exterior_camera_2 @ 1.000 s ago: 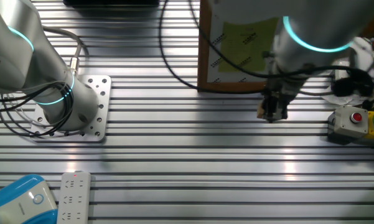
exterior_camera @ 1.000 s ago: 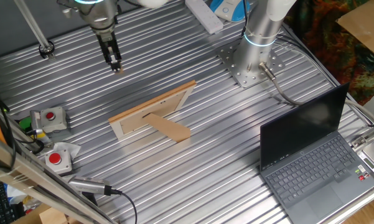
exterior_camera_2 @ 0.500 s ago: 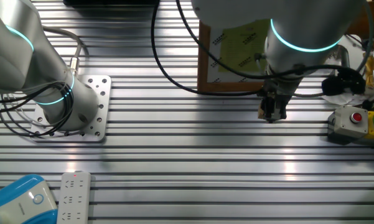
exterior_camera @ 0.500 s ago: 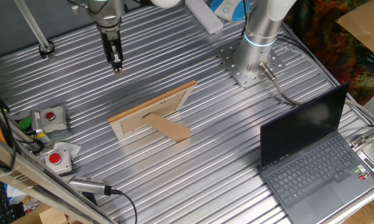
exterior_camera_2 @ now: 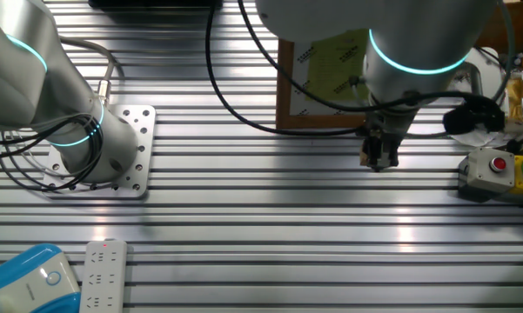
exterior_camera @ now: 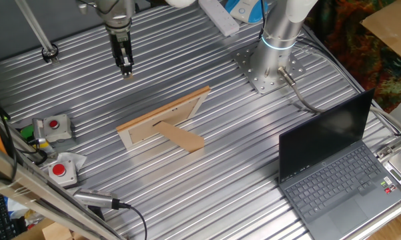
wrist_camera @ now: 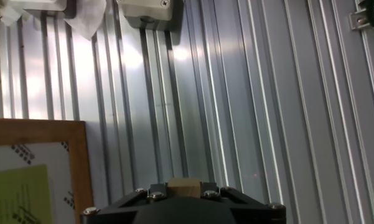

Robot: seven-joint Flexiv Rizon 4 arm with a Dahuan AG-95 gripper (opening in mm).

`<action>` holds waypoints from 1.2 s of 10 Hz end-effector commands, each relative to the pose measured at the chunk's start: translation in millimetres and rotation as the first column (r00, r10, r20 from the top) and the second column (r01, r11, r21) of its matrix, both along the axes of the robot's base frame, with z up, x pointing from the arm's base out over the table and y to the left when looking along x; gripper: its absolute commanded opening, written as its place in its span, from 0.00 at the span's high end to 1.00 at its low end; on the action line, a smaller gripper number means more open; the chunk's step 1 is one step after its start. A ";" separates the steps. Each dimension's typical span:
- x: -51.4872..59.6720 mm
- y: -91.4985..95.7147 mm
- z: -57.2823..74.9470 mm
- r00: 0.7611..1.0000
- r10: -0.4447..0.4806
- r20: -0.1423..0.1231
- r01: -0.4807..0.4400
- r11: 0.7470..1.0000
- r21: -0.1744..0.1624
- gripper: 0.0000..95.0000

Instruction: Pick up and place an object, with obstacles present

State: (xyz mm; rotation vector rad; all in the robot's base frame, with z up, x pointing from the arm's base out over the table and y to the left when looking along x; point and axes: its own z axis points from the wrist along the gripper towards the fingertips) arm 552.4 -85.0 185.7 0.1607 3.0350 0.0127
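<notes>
**A:** Where's the block?

**B:** I've got the wooden block [wrist_camera: 184, 185] pinched between the fingers of the gripper [exterior_camera: 125, 67]. In the hand view it sits right at the fingertips, tan top face showing. From the other fixed view the gripper [exterior_camera_2: 378, 159] hangs well above the ribbed table [exterior_camera: 253, 133], block a tan speck at its tip; it doesn't touch the slats.

**A:** Room around it?

**B:** Picture frame [exterior_camera: 163, 120] is propped on its brown stand flap [exterior_camera: 182, 139] mid-table, apart from the gripper. In the hand view the frame's [wrist_camera: 37, 168] wooden corner lies left of the fingers, bare slats between them. Ahead I see two pale boxes [wrist_camera: 150, 9] at the far edge. Laptop [exterior_camera: 333, 167] is well away, near the opposite corner. The arm's base [exterior_camera: 270, 63] sits off to one side.
</notes>
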 end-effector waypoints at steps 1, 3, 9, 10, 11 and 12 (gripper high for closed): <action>-0.7 -0.4 0.1 1.000 0.003 -0.002 -0.003 1.000 -0.009 1.00; -0.7 -0.4 0.1 1.000 -0.006 -0.025 0.006 1.000 -0.010 1.00; -16.2 22.7 37.4 0.996 -0.028 -0.087 0.027 1.000 -0.011 1.00; -20.1 28.9 44.8 0.995 -0.032 -0.091 0.031 0.999 -0.011 1.00; -25.2 37.5 55.2 0.994 -0.039 -0.099 0.038 0.999 -0.009 1.00; -27.4 41.8 60.8 0.994 -0.043 -0.104 0.043 0.999 -0.005 1.00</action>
